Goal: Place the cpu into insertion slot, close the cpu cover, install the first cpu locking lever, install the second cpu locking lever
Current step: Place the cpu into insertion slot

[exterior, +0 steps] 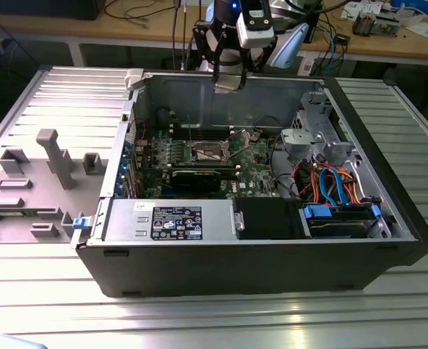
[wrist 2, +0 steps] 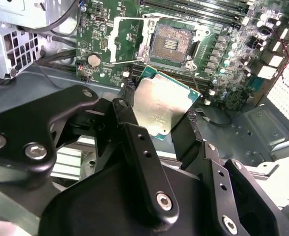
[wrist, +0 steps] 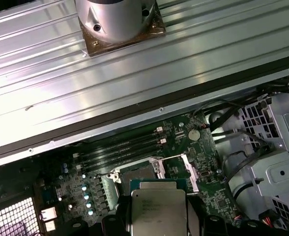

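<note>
We count one cpu [wrist 2: 166, 101], one cpu cover [wrist 2: 127, 39] flipped open, and one bare insertion slot [wrist 2: 171, 44] just beside it. The gripper [wrist 2: 159, 105] is pinched on the cpu's edges, holding it above the board, clear of the slot. From the exterior view's left: grey fixture [exterior: 46, 167], open computer case [exterior: 272, 247], all on a ribbed metal table [exterior: 199, 320], with a cluttered bench [exterior: 54, 33] behind.

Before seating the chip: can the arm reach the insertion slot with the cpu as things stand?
Probably yes. The end effector grips the cpu above the board, the cpu cover stands swung open beside the insertion slot, and nothing lies across its opening.
</note>
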{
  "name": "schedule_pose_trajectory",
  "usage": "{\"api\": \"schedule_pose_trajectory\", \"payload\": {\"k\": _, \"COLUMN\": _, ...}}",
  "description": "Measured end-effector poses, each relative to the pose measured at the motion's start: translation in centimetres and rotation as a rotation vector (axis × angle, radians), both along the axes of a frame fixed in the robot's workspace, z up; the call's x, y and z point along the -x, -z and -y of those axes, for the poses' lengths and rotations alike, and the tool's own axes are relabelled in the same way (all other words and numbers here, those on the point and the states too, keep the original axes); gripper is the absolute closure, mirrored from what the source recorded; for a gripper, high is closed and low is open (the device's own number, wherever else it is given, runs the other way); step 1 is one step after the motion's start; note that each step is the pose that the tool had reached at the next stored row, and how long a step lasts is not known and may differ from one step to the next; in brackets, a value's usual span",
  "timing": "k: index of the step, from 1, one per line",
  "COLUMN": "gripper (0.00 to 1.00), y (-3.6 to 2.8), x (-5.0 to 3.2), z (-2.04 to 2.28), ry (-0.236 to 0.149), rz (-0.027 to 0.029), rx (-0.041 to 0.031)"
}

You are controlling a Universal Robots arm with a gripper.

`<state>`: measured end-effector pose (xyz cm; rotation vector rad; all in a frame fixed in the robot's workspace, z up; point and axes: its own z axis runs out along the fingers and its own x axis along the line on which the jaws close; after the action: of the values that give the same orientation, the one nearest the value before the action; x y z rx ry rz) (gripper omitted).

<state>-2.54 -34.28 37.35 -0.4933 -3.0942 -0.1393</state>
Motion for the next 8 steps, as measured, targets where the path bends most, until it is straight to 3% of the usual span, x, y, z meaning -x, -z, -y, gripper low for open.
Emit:
{"api": "schedule_pose_trajectory", "payload": {"k": 3, "gripper": 0.46, "y": 0.06, "x": 0.00, "z": 0.00, "ry": 0.052, "rz": -0.0001, "rx": 0.0002}}
{"api": "schedule_pose_trajectory", "payload": {"k": 8, "gripper": 0.46, "y": 0.06, "x": 0.01, "z": 0.00, "ry": 0.054, "rz": 0.0000, "rx": 0.0001}}
